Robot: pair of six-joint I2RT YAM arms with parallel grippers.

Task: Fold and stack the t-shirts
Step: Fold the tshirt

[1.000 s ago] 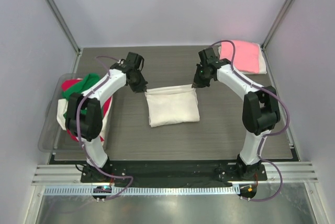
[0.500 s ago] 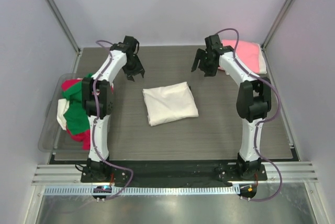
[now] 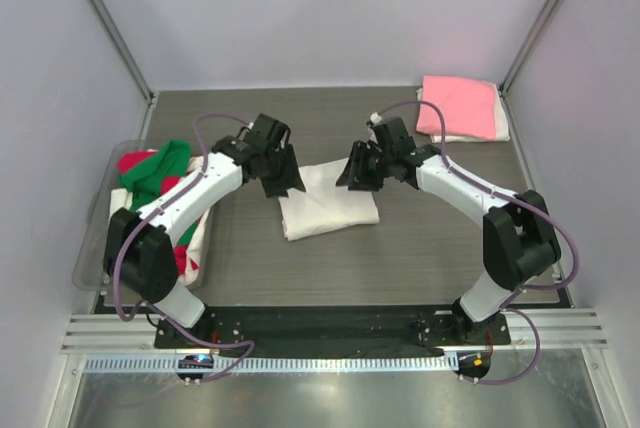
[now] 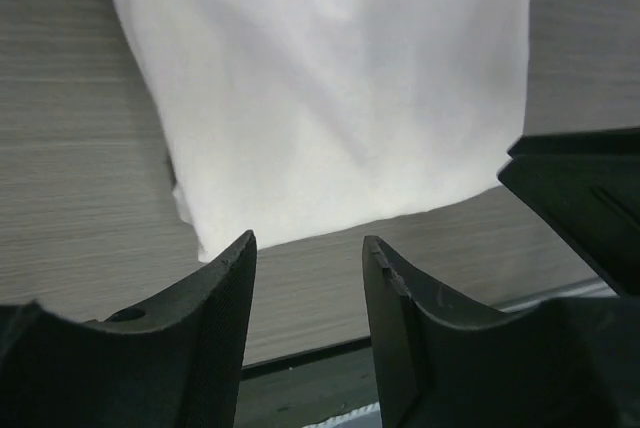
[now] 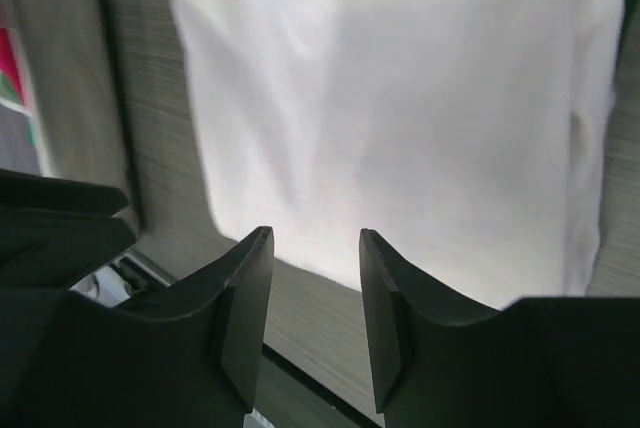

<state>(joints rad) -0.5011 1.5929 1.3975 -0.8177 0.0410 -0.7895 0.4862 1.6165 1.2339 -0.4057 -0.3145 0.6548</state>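
Note:
A folded cream-white t-shirt (image 3: 330,206) lies flat in the middle of the table. My left gripper (image 3: 287,181) hovers over its far left corner and my right gripper (image 3: 350,175) over its far right corner. Both stand open with nothing between the fingers. In the left wrist view the white t-shirt (image 4: 330,88) fills the frame above my open left gripper (image 4: 308,243). The right wrist view shows the same t-shirt (image 5: 400,98) beyond my open right gripper (image 5: 315,236). A folded pink t-shirt (image 3: 460,108) rests at the back right.
A clear plastic tub (image 3: 88,266) at the left edge holds green (image 3: 160,163), red (image 3: 133,161) and white cloth spilling over its side. Slanted metal posts stand at the back corners. The arm bases sit along the near edge.
A second ago both grippers were shut on the white t-shirt's far edge. They let go, drew back toward the rear, then came forward over its far corners, open.

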